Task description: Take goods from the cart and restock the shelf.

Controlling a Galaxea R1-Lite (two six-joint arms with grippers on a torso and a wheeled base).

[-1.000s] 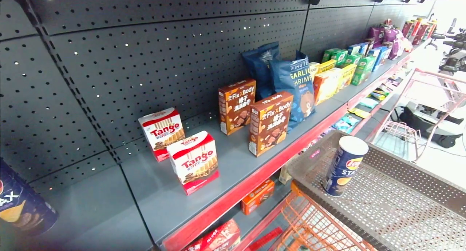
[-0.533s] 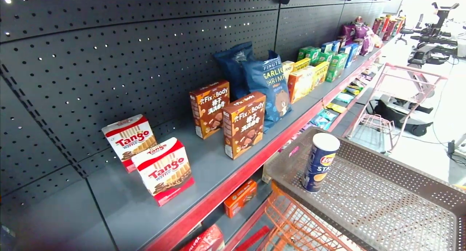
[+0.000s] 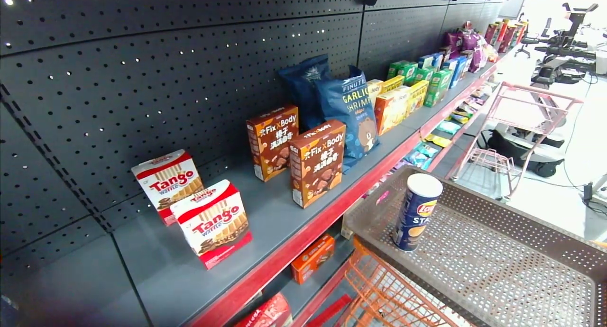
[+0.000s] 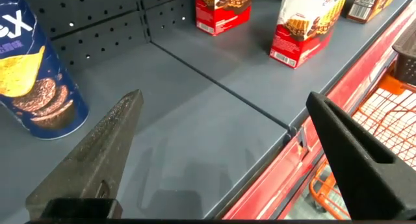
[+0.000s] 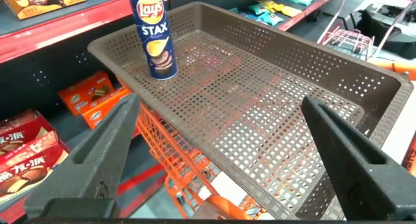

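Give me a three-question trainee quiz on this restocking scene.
1. True or false: the blue cylindrical chip can lies on its side in the brown perforated cart tray.
2. How many red-and-white wafer boxes stand on the grey metal shelf? A) one B) two C) four
3. Fill in: the right gripper over the tray is ___.
Key: 1 false, it stands upright; 2 B; 3 open.

Pink trolley (image 3: 540,92): wire frame, upright on the floor, far right.
Black wheeled base (image 3: 521,149): low, just behind the trolley's frame.
Floor (image 3: 559,208): pale, glossy.
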